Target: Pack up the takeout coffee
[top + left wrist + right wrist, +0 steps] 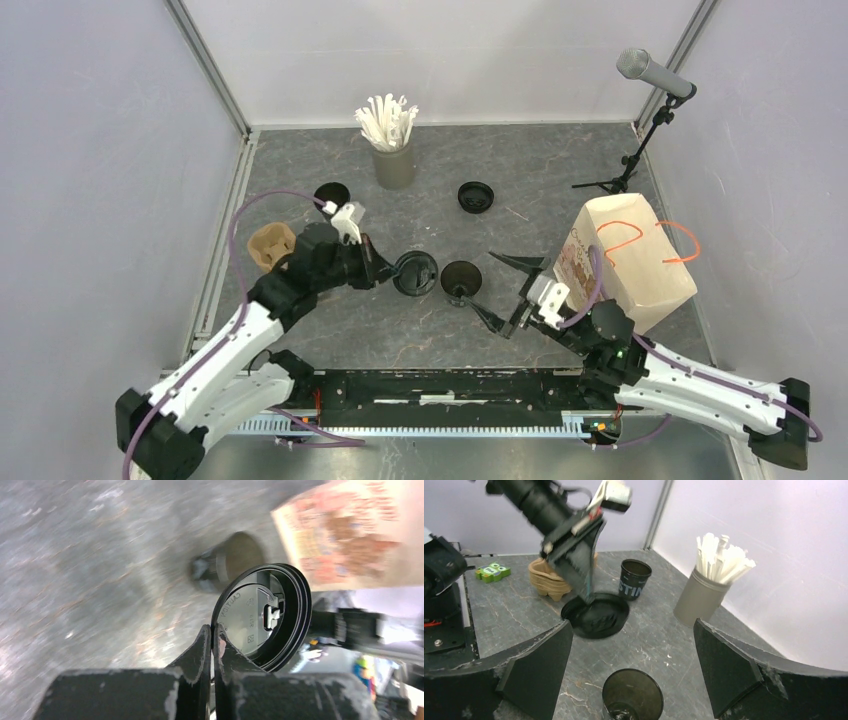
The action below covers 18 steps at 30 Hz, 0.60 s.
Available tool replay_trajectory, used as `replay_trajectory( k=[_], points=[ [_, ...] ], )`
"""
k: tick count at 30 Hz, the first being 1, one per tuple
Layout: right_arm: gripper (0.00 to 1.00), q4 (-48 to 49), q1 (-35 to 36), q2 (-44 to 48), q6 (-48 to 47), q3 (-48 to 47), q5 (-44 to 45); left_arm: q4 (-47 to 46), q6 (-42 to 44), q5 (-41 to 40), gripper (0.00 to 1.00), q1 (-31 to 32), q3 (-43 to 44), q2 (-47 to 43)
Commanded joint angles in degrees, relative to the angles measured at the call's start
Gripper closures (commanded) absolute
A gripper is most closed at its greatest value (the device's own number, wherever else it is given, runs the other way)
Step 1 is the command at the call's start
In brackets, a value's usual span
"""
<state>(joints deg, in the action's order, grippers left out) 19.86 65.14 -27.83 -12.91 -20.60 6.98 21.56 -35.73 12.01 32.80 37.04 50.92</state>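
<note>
Packing looks barely begun: left gripper (212, 630) clamps a lid (260, 615) by its rim, right gripper (497, 288) gapes empty beside an uncapped cup (461, 277), carrier (270, 245) holds no cups

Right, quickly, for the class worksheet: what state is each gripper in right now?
Left gripper: closed, pinching the rim of a black lid.
Right gripper: open, holding nothing.

Lab test cell: framed white walls (450, 50), microphone (655, 73) on stand.

Grey table (430, 215), black cups (461, 276), straw cup (395, 166), bag (630, 265)
</note>
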Motion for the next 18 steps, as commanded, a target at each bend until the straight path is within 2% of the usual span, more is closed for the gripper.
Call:
replay_trajectory(
  k=[1, 6, 10, 18],
  points=[
    [0.02, 17.7, 0.2, 2.3, -7.6, 6.4, -10.2, -6.4, -7.2, 15.1, 0.98, -0.6, 5.1, -6.2],
    [0.02, 35.4, 0.2, 1.8, -16.8, 13.7, -23.2, -23.8, -21.6, 26.7, 0.98, -0.6, 2.4, -8.5],
    [0.02, 47.7, 0.2, -3.8, -20.3, 15.7, -24.9, -37.8, -33.1, 30.3, 0.98, -0.6, -1.3, -9.7],
    [0.02, 62.4, 0.3, -15.5, -20.4, 11.9, -23.4, -44.9, -40.1, 33.5, 0.98, 0.0, -4.1, -9.1]
  ],
)
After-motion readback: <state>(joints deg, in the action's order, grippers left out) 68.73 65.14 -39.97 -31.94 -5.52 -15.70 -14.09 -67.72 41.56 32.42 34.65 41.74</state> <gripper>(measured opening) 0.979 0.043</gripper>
